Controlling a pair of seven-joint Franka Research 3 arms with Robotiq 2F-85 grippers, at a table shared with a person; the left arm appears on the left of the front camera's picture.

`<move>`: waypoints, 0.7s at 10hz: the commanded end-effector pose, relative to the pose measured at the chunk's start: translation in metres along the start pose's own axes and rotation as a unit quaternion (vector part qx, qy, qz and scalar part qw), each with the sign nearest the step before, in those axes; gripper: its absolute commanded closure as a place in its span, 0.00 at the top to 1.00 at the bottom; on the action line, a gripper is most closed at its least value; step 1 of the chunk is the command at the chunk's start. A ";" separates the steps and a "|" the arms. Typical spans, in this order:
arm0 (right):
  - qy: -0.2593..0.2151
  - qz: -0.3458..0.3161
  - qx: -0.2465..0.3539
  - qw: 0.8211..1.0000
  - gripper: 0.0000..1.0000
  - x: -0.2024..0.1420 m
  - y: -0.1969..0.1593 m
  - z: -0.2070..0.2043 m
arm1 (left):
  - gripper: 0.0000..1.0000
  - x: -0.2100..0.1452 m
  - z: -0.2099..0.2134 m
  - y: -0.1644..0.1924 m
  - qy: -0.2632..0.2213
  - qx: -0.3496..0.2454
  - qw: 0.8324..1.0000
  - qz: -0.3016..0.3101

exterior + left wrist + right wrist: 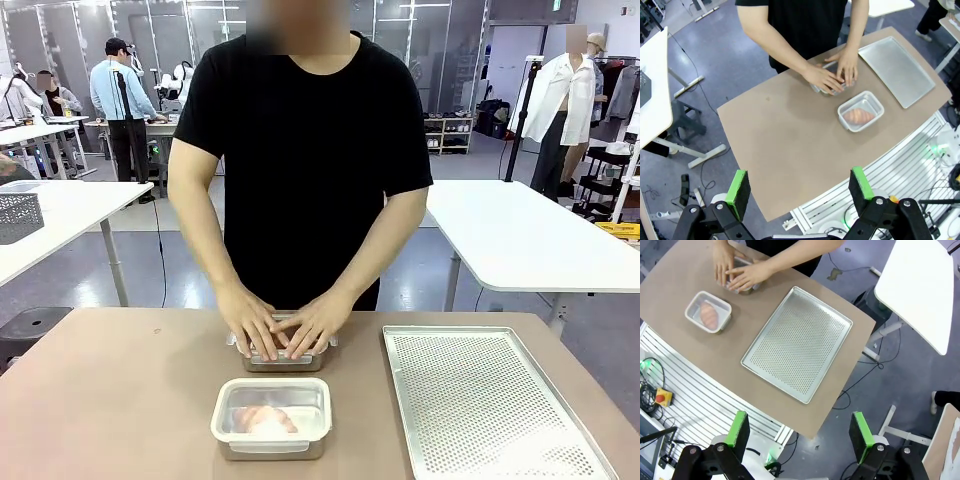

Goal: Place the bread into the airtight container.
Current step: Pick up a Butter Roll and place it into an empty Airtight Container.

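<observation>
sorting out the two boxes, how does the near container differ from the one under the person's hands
The near container stands uncovered by hands, bread visible inside; the far container is pressed under both of the person's hands, its contents hidden. The near one sits closer to the robot, the far one closer to the person. Both are small rectangular boxes left of the tray.

A golden-brown piece of bread [263,418] lies flat inside a clear plastic airtight container [228,432] with a white rim. The container sits upright on the bench, well apart from both tools, far ahead of them.
</observation>
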State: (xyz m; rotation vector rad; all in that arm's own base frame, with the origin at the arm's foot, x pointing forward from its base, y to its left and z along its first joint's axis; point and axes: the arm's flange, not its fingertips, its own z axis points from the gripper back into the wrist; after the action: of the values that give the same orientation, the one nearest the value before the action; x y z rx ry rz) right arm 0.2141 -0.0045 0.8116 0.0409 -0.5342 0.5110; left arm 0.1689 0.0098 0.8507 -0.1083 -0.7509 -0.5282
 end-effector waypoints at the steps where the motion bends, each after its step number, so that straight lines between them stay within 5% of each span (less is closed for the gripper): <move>1: 0.003 0.000 0.001 1.000 1.00 -0.001 -0.001 -0.001 | 1.00 0.001 0.001 0.000 0.000 0.001 1.000 0.000; 7: 0.003 0.000 0.001 1.000 1.00 -0.001 -0.001 -0.001 | 1.00 0.001 0.001 0.000 0.000 0.001 1.000 0.000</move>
State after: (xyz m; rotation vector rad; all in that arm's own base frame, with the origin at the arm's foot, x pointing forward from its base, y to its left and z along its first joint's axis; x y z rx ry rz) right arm 0.2141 -0.0045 0.8116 0.0409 -0.5342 0.5110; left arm 0.1689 0.0098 0.8507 -0.1083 -0.7509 -0.5282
